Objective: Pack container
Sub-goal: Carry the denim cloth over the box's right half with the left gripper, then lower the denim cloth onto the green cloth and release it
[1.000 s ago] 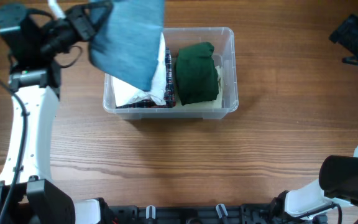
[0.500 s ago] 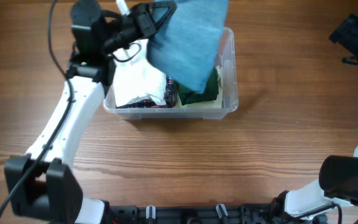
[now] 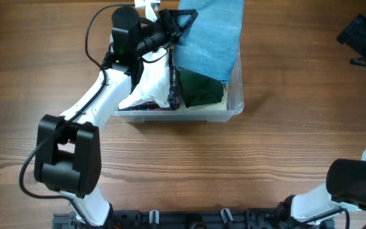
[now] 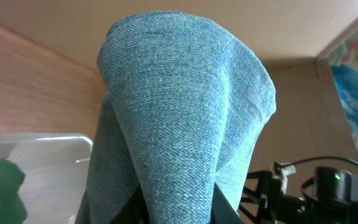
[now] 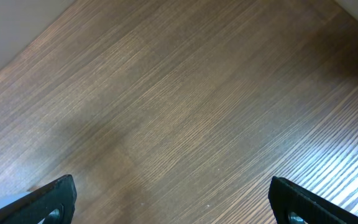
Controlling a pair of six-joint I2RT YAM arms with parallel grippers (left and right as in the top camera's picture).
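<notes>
Container (image 3: 236, 95) sits just below the left claw (image 3: 184, 18), already holding a green cloth (image 3: 199, 89) and white cloth (image 3: 148, 89). That claw pinches a blue cloth (image 3: 210, 38) hanging above it, not yet lowered. Right claw (image 5: 173, 204) gapes, empty.

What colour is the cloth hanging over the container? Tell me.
Blue, with a fine denim-like weave; the cloth shows best in the left wrist view.

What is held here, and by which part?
The left tool pinches a folded blue denim cloth by its bunched edge, above the clear plastic container. The right tool holds nothing.
</notes>
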